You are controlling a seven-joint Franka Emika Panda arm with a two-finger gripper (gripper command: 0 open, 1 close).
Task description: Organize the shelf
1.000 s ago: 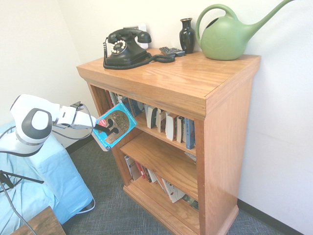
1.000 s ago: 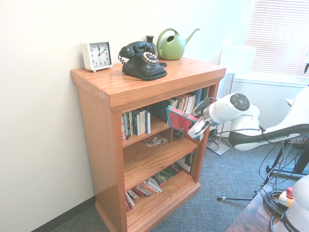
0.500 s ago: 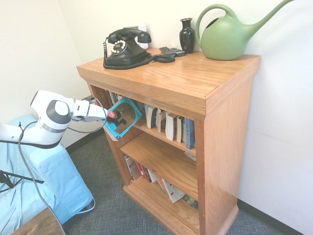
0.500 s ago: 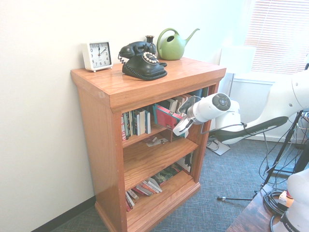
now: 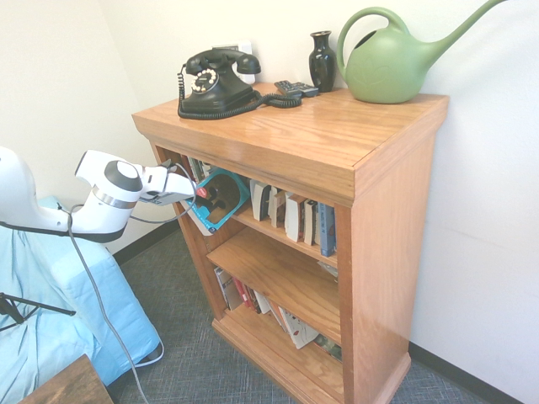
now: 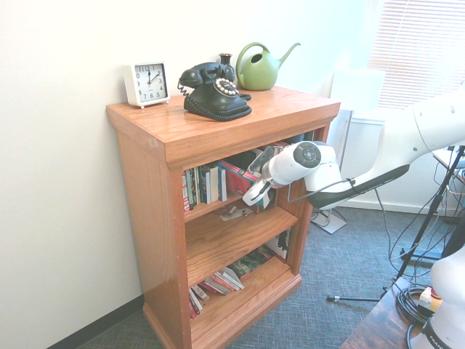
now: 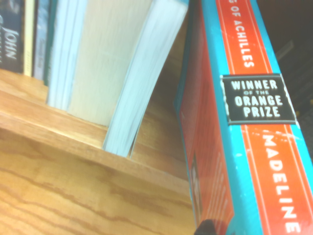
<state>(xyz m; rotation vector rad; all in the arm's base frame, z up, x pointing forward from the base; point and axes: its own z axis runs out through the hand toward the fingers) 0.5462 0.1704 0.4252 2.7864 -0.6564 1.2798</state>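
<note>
Shelf (image 5: 337, 160) | top tier: books (image 5: 299, 217) | tool (image 5: 205, 200) clamps teal book (image 5: 221, 199)

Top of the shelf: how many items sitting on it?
5 visible on the shelf top: white clock by the wall, black rotary phone, dark vase, green watering can, and a small dark object by the vase. More may hide behind.

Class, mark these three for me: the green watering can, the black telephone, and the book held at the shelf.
Green watering can (image 5: 389, 76), first exterior view, on its round body.
Black telephone (image 6: 216, 100), second exterior view, on its base below the dial.
Book (image 7: 257, 142), wrist view, on its orange and teal spine.
</note>
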